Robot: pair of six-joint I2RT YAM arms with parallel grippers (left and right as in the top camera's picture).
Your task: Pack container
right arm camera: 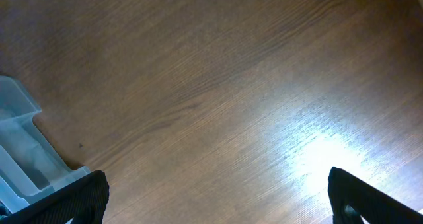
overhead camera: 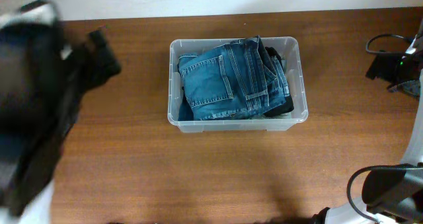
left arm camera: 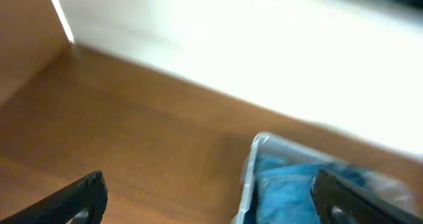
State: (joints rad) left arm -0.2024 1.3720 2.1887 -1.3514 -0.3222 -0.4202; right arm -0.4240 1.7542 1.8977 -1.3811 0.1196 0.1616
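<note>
— Because the left arm [overhead camera: 39, 98] is only a dark blur left of the container [overhead camera: 238, 123], its outline cannot be made out from above. Is its pincer readable?

— From the wrist, yes. The left pincer [left arm camera: 211, 196] stands wide apart and holds nothing. The container's corner shows between its fingertips, though that view is soft.

— And the right pincer [right arm camera: 218, 192]?

— It is also spread wide and empty, above bare desk [right arm camera: 251, 85] off to the container's right. Only one corner of the bin shows there, cut off by the frame.

— What does the container hold?

— Folded blue jeans [overhead camera: 225, 82] fill most of it. They lie over dark fabric [overhead camera: 283, 104] at its right end, which is mostly hidden.

— And the container itself?

— It is clear plastic, rectangular, with rounded corners and a thick rim. It sits mid-desk, nearer the back edge.
</note>
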